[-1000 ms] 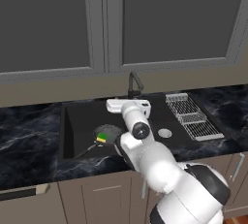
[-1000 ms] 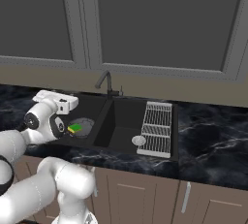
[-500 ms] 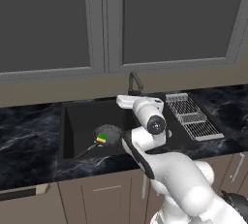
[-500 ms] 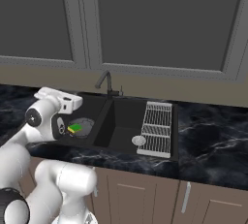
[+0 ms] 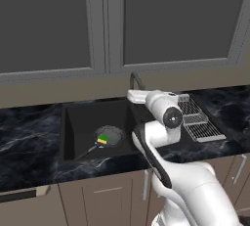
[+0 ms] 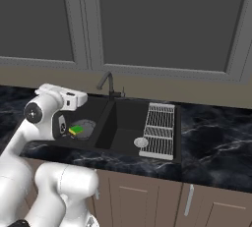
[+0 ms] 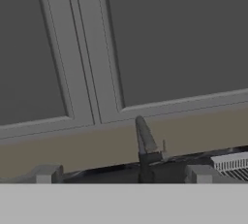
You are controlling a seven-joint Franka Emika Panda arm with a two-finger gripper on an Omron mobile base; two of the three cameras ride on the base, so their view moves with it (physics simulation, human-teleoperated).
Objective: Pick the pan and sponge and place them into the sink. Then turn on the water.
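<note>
The grey pan lies in the left bowl of the black sink, its thin handle pointing to the front left. The green and yellow sponge rests on the pan. My gripper hovers open above the sink, level and aimed at the dark curved faucet. In the hand view the faucet stands between my two fingertips, a little ahead of them. The water is out of view.
A wire dish rack sits over the right side of the sink. A round silver strainer lies to the left of it. Grey cabinet doors hang on the wall behind. Black marble counter flanks both sides.
My hand has shifted a little right and up, from over the left bowl toward the faucet, and the elbow has swung right. Pan and sponge have stayed put.
</note>
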